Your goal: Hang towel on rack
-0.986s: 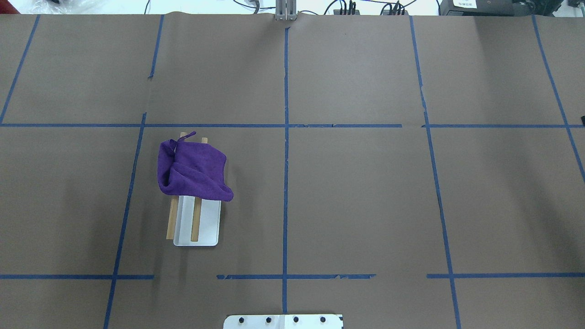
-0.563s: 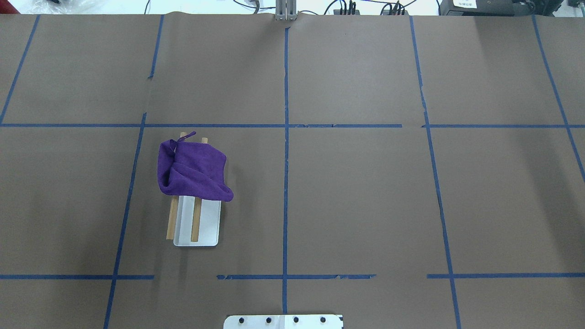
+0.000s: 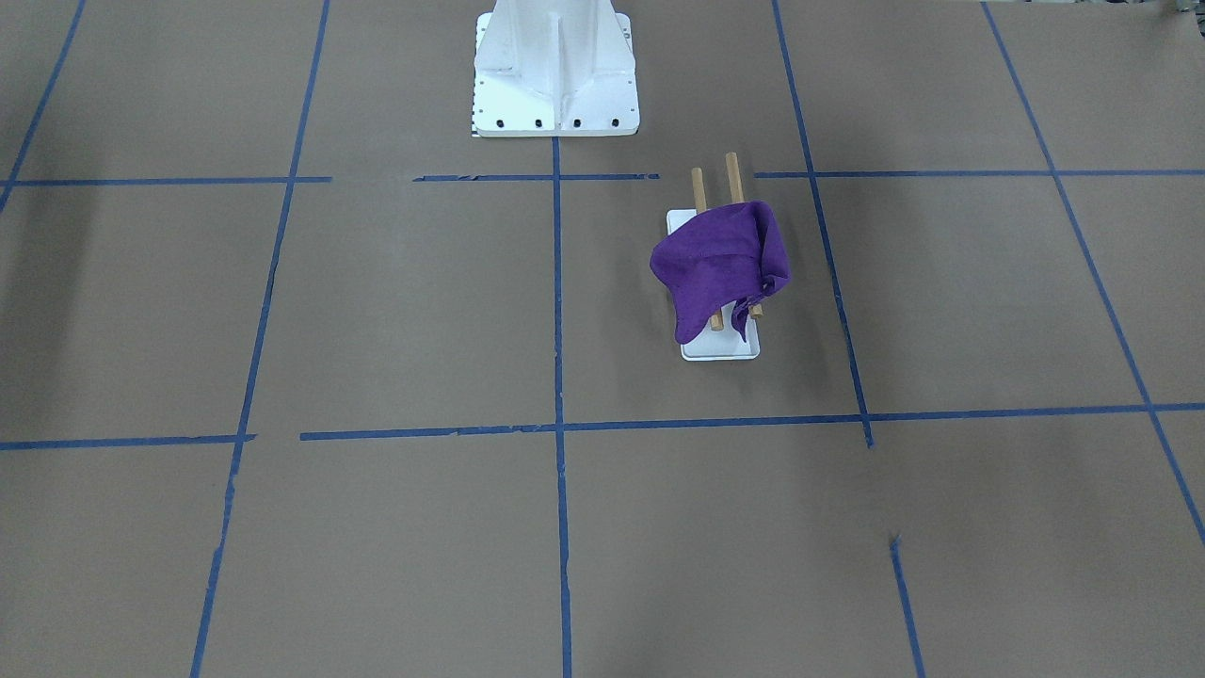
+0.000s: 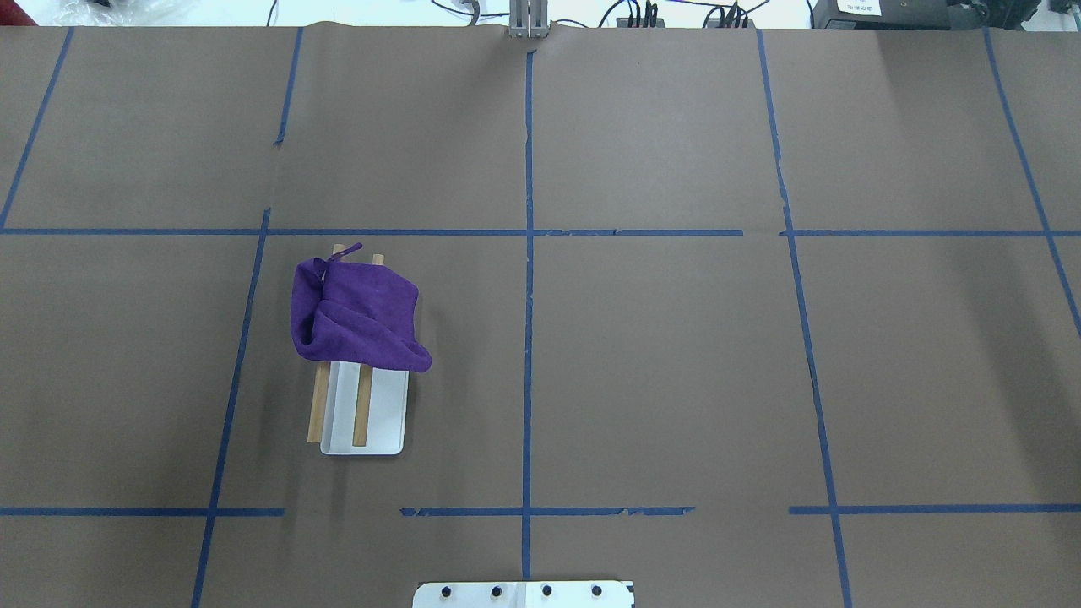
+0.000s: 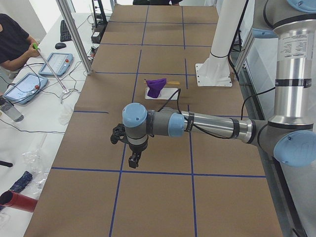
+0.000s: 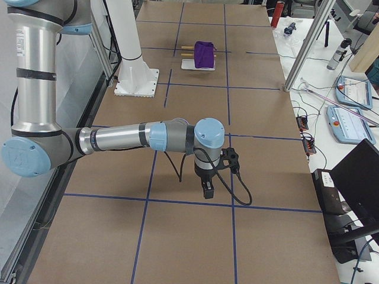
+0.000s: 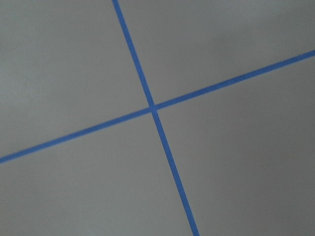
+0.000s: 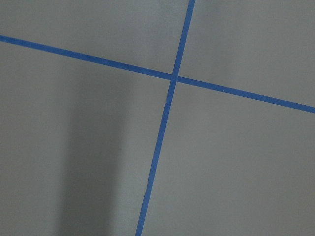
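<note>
**A:** Starting at the left of the overhead view, where is the towel?

**B:** The purple towel [image 4: 359,317] lies draped over the far end of the rack [image 4: 384,422], across both wooden dowels [image 4: 361,414]. The near ends of the dowels and part of the white base show bare. A thin loop [image 4: 350,249] pokes out at the towel's far edge. All of it sits in the left half of the brown table cover [image 4: 676,355], inside a square marked in blue tape [image 4: 529,338].

**A:** And toward the middle?

**B:** A white pedestal [image 4: 524,594] with four bolt holes, at the near edge.

**A:** Any writing to read?

**B:** Only a white label [image 4: 857,7] on a black box [image 4: 904,13] at the far right edge, and its print is too small to read.

**A:** The grippers?

**B:** The left gripper [image 5: 134,161] hangs over the table pointing down, well apart from the rack. It shows only from the side, so I cannot tell how far it is open, but it grips nothing. The right gripper [image 6: 206,189] is the same: pointing down, well away from the towel, its opening impossible to judge. Each wrist camera shows just a crossing of tape lines on the cover.
</note>
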Controlling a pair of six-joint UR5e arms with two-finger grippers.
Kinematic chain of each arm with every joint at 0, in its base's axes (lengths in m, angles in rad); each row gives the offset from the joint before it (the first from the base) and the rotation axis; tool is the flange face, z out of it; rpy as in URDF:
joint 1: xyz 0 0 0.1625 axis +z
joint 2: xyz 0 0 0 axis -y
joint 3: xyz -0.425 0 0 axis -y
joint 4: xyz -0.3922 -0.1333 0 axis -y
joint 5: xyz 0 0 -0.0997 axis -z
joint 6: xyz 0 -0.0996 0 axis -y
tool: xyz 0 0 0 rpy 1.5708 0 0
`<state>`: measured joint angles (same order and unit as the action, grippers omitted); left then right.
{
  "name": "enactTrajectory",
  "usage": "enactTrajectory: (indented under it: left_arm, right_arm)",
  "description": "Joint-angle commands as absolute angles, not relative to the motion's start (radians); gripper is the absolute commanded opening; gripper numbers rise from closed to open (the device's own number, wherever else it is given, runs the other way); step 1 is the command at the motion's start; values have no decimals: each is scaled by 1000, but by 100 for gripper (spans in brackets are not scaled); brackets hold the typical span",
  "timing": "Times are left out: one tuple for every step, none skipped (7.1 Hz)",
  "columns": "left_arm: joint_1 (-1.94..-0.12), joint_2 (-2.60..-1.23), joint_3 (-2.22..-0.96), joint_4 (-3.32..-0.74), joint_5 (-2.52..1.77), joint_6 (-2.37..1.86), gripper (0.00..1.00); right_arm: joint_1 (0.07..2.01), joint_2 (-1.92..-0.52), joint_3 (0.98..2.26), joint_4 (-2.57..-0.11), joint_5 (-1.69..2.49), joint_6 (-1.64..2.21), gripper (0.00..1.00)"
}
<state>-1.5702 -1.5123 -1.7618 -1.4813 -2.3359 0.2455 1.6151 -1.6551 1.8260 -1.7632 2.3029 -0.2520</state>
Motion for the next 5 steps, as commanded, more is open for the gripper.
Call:
enactTrajectory:
  left_arm:
    - [-1566, -1509, -1766, -1471, -2339, 248, 100]
    - [-1565, -1509, -1764, -1471, -2339, 249, 100]
    - [-1562, -1509, -1760, -1470, -2341, 245, 100]
    - [-1557, -1508, -1747, -1473, -2341, 245, 100]
    - [-1537, -1509, -1737, -1480, -2339, 173, 100]
  right_arm:
    - [1599, -1657, 1829, -1767, 2303, -230, 100]
    - [1583, -1654, 1830, -1805, 2299, -229, 100]
    - [1579, -1655, 1830, -1816, 2296, -230, 100]
    - [1577, -1669, 1827, -1815, 2287, -233, 100]
    - [1557, -1686, 1825, -1813, 2289, -233, 100]
